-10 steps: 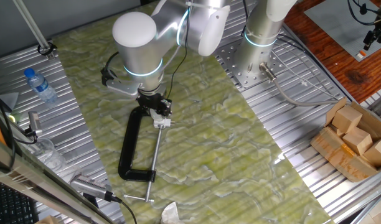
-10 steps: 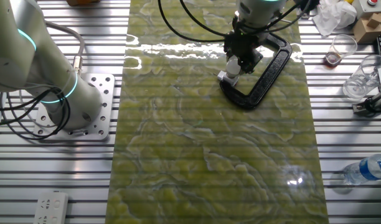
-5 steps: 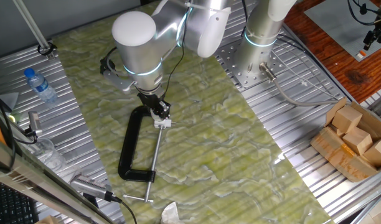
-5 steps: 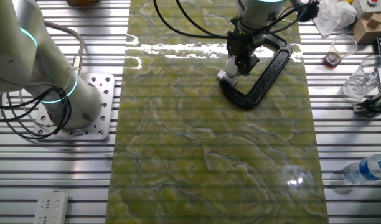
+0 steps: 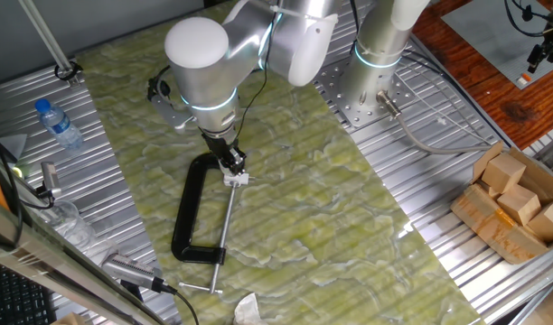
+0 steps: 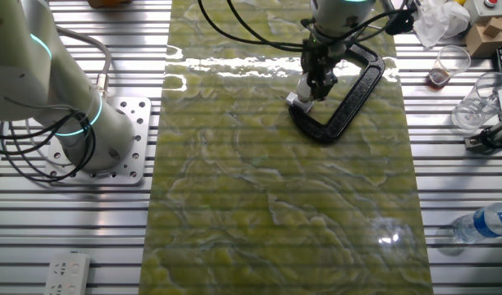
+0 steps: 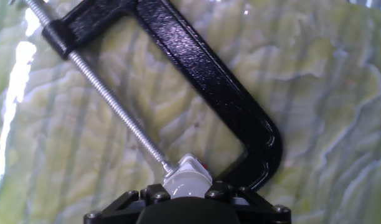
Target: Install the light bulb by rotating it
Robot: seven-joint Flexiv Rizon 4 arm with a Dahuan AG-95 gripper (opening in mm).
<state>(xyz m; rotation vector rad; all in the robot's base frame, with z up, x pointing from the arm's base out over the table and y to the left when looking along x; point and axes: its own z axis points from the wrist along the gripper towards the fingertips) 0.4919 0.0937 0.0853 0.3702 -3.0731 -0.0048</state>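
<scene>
Across the ribbed aluminium table (image 5: pixel 412 244), a long green-and-yellow marbled mat (image 5: pixel 295 208) is lying, and the silver-white robot arm (image 5: pixel 204 63) is leaning down over its middle. Under the arm, a large black cast-metal C-clamp (image 5: pixel 188 212) is lying flat on the mat, its threaded steel screw (image 7: pixel 109 102) running from the far jaw towards the arm's black two-finger gripper (image 5: pixel 231 165). At the near bottom edge of the hand view, the gripper is closing on the small pale grey-white rounded light bulb (image 7: pixel 187 182), which is sitting at the tip of the screw, just inside the clamp's curved end. Beneath the bulb, a small white socket block (image 6: pixel 295 100) is showing.
</scene>
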